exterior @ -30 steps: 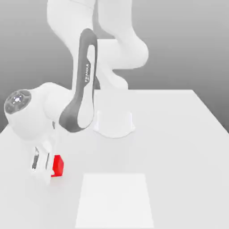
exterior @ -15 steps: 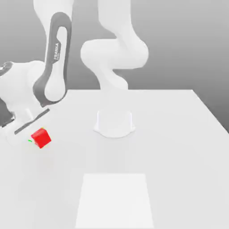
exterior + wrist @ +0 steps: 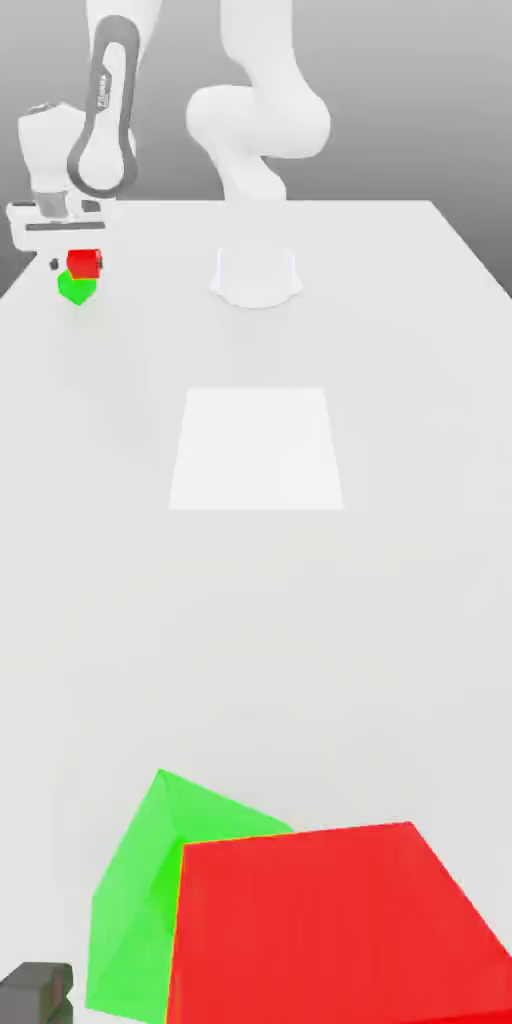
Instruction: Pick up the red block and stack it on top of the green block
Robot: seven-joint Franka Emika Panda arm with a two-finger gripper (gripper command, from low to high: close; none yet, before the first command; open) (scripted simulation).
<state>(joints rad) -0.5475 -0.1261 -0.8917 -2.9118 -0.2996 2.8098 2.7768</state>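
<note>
The red block (image 3: 84, 263) sits on top of the green block (image 3: 77, 289) near the table's edge at the exterior view's left. It is turned a little relative to the green one. My gripper (image 3: 77, 264) hangs straight down over the pair, open, its dark fingertips (image 3: 54, 264) on either side of the red block with a gap showing. In the hand view the red block (image 3: 320, 922) lies close below, the green block (image 3: 140, 902) pokes out from under it, and one dark fingertip (image 3: 35, 992) stands apart from both.
The arm's round white base (image 3: 256, 276) stands at the middle of the white table (image 3: 400, 330). A paler square patch (image 3: 256, 450) marks the table's near side. The table edge runs close to the blocks at the exterior view's left.
The arm swung the red block from the near left of the table back to above the green block, turned the hand upright, and the fingers parted from the red block.
</note>
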